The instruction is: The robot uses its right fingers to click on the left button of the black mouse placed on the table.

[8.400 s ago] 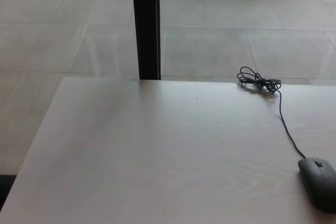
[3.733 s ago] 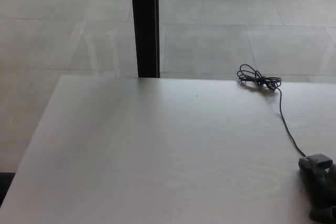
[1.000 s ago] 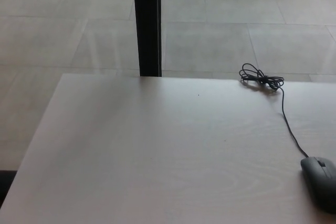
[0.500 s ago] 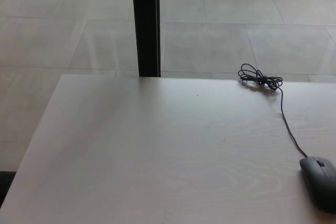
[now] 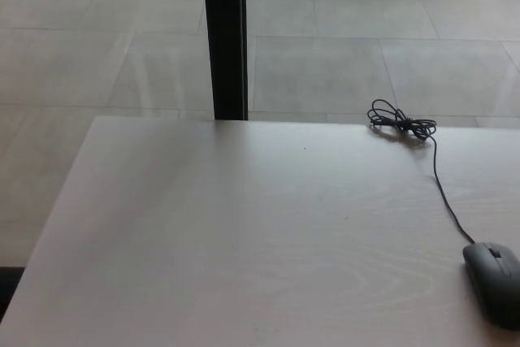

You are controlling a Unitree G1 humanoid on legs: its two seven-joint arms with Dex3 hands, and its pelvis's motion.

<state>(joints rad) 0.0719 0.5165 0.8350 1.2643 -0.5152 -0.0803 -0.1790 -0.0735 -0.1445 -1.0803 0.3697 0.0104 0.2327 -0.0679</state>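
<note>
Neither robot hand is in view, so their state cannot be told. The black plastic corded mouse (image 5: 494, 282) sits at four o'clock on the pale wooden desk (image 5: 244, 233); approach its left button gently from above.

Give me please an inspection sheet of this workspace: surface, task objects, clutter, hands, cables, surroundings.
Surface: pale wood-grain table, mostly bare.
Task objects: black mouse at the near right edge, partly cut off by the picture.
Clutter: nothing seen.
Hands: neither hand in view.
Cables: mouse cable runs toward the far edge and ends in a tied bundle.
Surroundings: tiled floor beyond the table; a black post stands behind its far edge.
</note>
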